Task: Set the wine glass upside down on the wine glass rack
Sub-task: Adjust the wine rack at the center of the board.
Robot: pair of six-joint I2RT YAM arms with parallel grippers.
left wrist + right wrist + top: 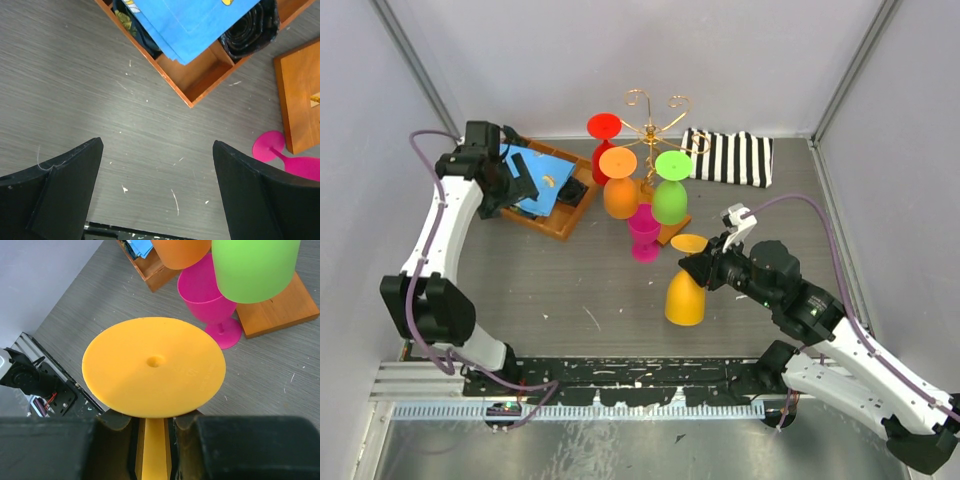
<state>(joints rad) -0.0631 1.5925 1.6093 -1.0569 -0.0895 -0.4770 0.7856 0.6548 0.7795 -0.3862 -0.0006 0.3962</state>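
Now, yellow wine glass [685,298]: off the rack, in front of it and a little to its right, with the round foot turned toward the rack and the bowl toward the near edge. I cannot tell whether the rim touches the bench [570,290].
Right fingers [708,268]: pinching the yellow stem just under the foot. In the wrist view the stem runs down between the two dark pads and the foot fills the middle.
Left fingers [62,195]: spread wide with nothing between them, hanging by the tray's near corner.
Wine glass rack [655,125]: gold wire scrolls on a flat orange-brown wooden base, at the back middle of the bench.
On the rack: a red glass [603,127], an orange glass [620,195] and a green glass [669,200] hang bowl-down. The orange and green ones are on the near side.
In the way: a magenta glass [644,225] stands upright on the bench just in front of the rack's base, between the yellow glass and the rack. The green and orange bowls hang close above it.
Wooden tray [560,232]: left of the rack, holding a blue cloth [555,170].
Striped cloth [730,158]: black and white, lying at the back, right of the rack.
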